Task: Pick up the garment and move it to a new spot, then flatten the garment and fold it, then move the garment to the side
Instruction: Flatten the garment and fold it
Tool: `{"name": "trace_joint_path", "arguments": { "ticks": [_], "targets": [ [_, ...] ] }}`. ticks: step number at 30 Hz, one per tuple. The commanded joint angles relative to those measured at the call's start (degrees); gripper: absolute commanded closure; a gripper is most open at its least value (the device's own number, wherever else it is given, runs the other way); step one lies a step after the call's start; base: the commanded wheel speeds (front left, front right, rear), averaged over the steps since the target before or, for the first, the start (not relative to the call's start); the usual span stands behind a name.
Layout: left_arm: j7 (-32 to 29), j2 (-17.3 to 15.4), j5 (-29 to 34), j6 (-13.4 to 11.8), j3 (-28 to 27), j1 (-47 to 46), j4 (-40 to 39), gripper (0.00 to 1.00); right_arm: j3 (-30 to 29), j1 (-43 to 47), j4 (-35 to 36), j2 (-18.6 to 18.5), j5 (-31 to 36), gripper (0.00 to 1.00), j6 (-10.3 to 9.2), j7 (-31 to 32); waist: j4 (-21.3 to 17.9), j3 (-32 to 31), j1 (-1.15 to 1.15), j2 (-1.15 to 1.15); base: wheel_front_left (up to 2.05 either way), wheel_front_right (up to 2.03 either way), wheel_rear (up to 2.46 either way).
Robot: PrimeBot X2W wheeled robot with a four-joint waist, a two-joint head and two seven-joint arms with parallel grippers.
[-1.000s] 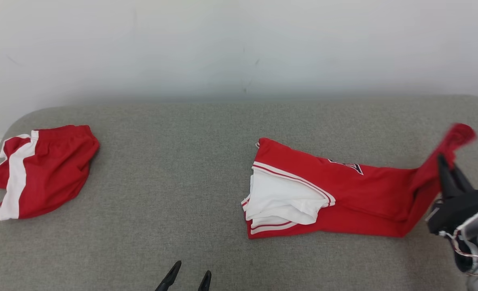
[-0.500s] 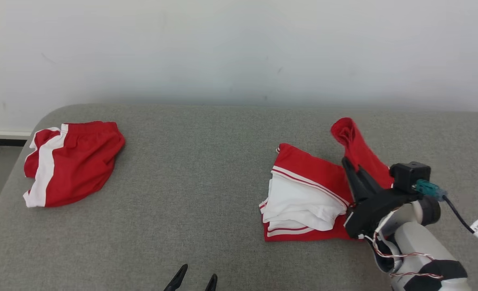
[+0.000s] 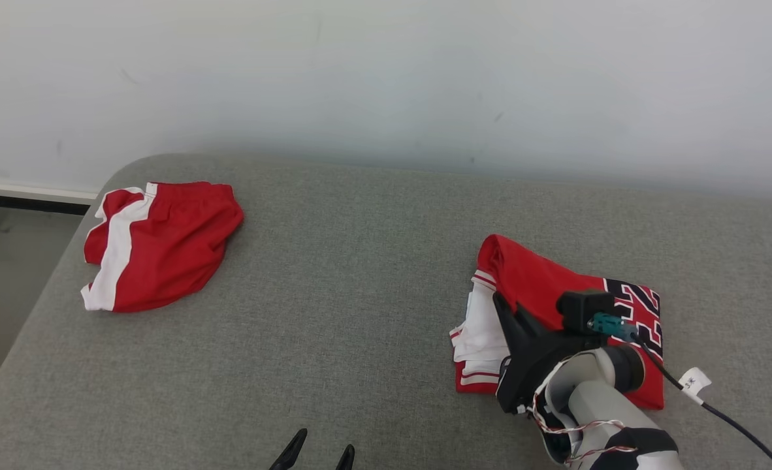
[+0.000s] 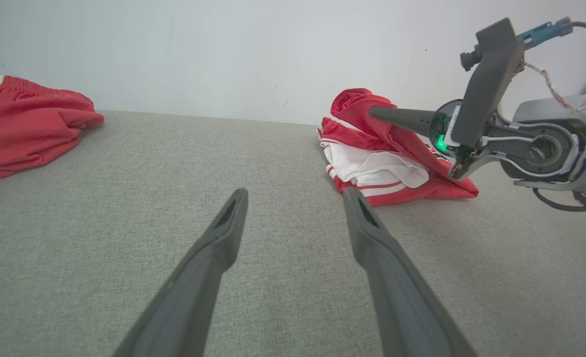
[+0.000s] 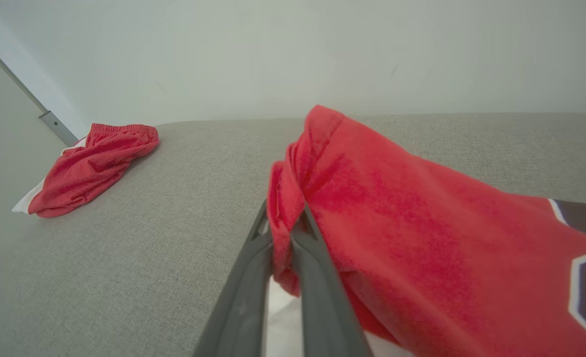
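Limp, light red jersey suits a folded-edge pinch, where the right tool grips it; left tool gapes.

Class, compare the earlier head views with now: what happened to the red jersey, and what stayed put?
The right end effector, shut on one end of the jersey, swung it leftward and folded it over the other half, number now facing up. The left end effector stayed open; the red shorts stayed put.

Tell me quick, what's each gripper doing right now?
Left gripper: open, holding nothing.
Right gripper: shut on the red jersey.
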State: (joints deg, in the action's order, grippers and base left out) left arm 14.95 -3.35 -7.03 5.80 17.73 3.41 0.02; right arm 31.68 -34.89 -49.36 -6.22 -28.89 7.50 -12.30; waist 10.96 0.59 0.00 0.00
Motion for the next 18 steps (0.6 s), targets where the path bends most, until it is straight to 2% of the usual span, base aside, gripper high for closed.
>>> {"name": "trace_joint_path", "arguments": {
  "ticks": [1, 2, 3, 4, 5, 9, 11, 18],
  "targets": [
    [0.3, 0.1, 0.2, 0.0, 0.0, 0.3, 0.1, 0.0, 0.6, -0.4, -1.0, 0.5, -0.8, 1.0, -0.03, -0.3, 0.3, 0.0, 0.0, 0.0, 0.0, 0.0, 0.0],
    [0.3, 0.1, 0.2, 0.0, 0.0, 0.3, 0.2, 0.0, 0.9, -0.7, -2.0, 0.7, -0.9, 1.0, -0.03, -0.5, 0.4, 0.0, 0.0, 0.0, 0.0, 0.0, 0.0],
    [0.3, 0.1, 0.1, 0.0, 0.1, 0.3, 0.2, 0.0, 1.2, -1.1, -3.0, 0.7, -0.6, 0.83, -0.03, -0.6, 0.5, -0.1, 0.0, 0.0, 0.0, 0.0, 0.0],
    [0.3, 0.1, 0.1, 0.0, 0.1, 0.3, 0.3, 0.0, 1.3, -1.5, -3.8, 0.8, -0.2, 0.47, -0.03, -1.0, 0.6, -0.1, 0.0, 0.0, 0.0, 0.0, 0.0],
    [0.3, 0.1, 0.1, 0.0, 0.1, 0.2, 0.3, 0.0, 1.2, -1.6, -4.5, 1.0, -0.3, 0.0, -0.03, -1.3, 0.6, -0.2, 0.0, 0.0, 0.0, 0.0, 0.0],
    [0.3, 0.2, -0.1, -0.3, -0.4, 0.7, 0.4, 0.0, 1.2, -1.7, -4.8, 1.5, -0.6, 0.0, -0.03, -2.4, 0.0, -0.5, 0.0, 0.0, 0.0, 0.0, 0.0],
    [0.3, 0.2, -0.2, -0.7, -1.0, 1.2, 0.5, 0.0, 0.0, -1.5, -3.3, 0.5, -0.9, 0.0, -0.03, -2.7, -0.8, -0.9, 0.0, 0.0, 0.0, 0.0, 0.0],
    [0.3, 0.2, -1.5, -2.8, -4.4, 1.1, 0.0, 0.0, -5.5, 4.9, 12.5, -5.9, 5.6, 0.0, -0.03, -2.9, -5.3, -2.0, 0.0, 0.0, 0.0, 0.0, 0.0]
  ]
}}
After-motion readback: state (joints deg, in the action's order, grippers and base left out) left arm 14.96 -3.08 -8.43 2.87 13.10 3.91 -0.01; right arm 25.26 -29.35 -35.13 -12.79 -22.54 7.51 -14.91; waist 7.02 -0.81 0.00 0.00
